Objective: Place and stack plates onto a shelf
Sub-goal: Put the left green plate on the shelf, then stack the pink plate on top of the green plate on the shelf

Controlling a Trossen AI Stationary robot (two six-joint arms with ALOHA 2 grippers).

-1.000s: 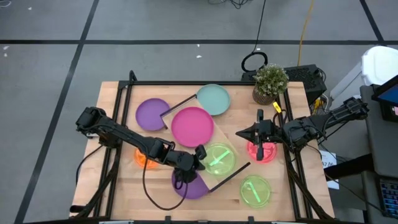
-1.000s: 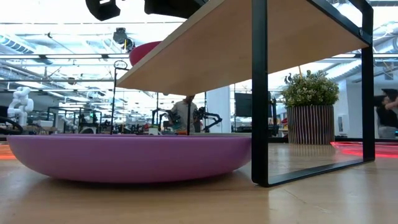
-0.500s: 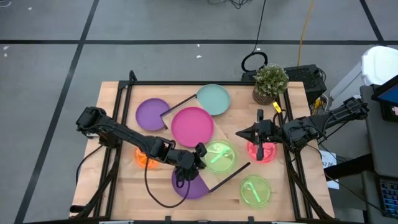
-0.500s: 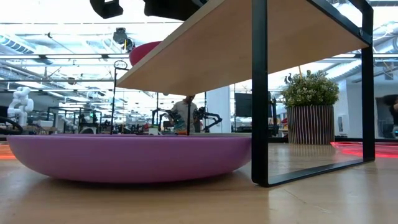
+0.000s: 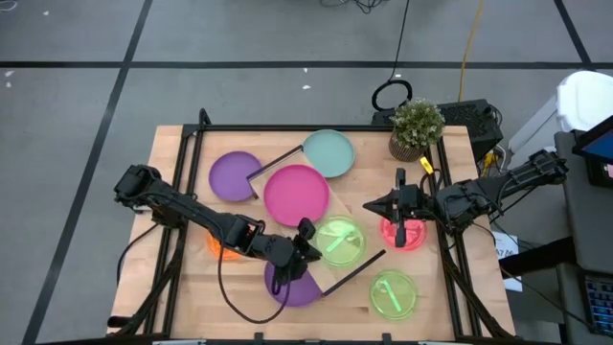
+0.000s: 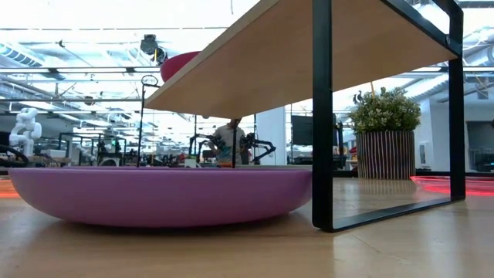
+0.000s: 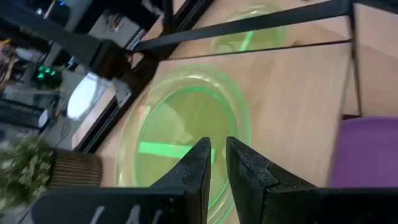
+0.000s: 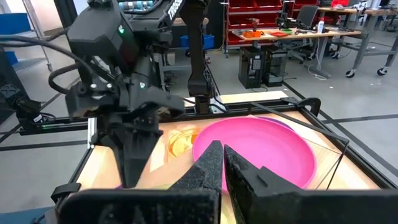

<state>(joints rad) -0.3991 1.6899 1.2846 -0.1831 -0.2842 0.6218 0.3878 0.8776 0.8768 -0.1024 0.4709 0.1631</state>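
Two plates already sit on the shelf (image 5: 356,222): the magenta plate (image 5: 296,195) and a translucent green plate (image 5: 337,243). The shelf's long axis runs diagonally across the table (image 5: 172,163), from its back left toward its front right. Largest of the rest, one purple plate (image 5: 234,176) and the teal plate (image 5: 330,153) lie at the back, another purple plate (image 5: 299,286) in front, partly under the shelf.

By my reading, the green plate has just been set down. The left end effector (image 5: 308,234) hangs above its rim, fingers nearly together, holding nothing. The next move calls for fetching another plate, perhaps the small orange plate (image 5: 222,248). The right end effector (image 5: 399,203) waits above the red plate (image 5: 406,233), fingers almost closed and empty.
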